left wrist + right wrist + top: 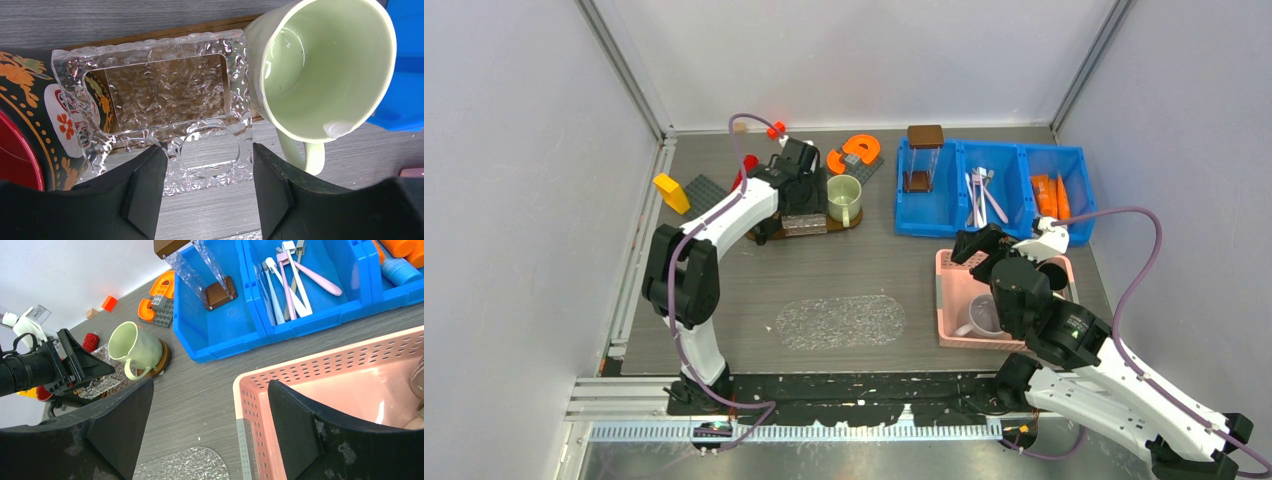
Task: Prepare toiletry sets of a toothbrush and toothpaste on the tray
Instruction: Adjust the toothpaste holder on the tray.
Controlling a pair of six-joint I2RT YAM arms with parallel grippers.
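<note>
**As found at inspection: right pincer empty, no set begun**

As viewed from the top camera, found the right pincer [210,430] spread wide and holding nothing, poised over the upper-left corner of the pink basket [942,300], right of centre. Located the toothbrush [981,195] stock in the middle blue bin [1007,165], directly up the frame from that pincer and just past the basket rim. Noted the long axis of the brushes running up and down the frame, slightly fanned. In the right wrist view, seen pointing away from the fingers mostly toward upper left, brush heads at the far end. Located the toothpaste [1044,195] tubes one compartment further right, likewise lying lengthwise up the frame.

Found the left pincer [207,185] only partly open and most likely gripping the near edge of the glass tray [150,47] beside the green mug [325,75], upper left of centre. Contact with the glass: most likely. Judged this tray to be the destination; seen bare in the left wrist view.

Judged the right arm much the nearer to both bins, the left well apart from them. Recommend a short reach up-frame, jaws set across the chosen handle, not along it.
</note>
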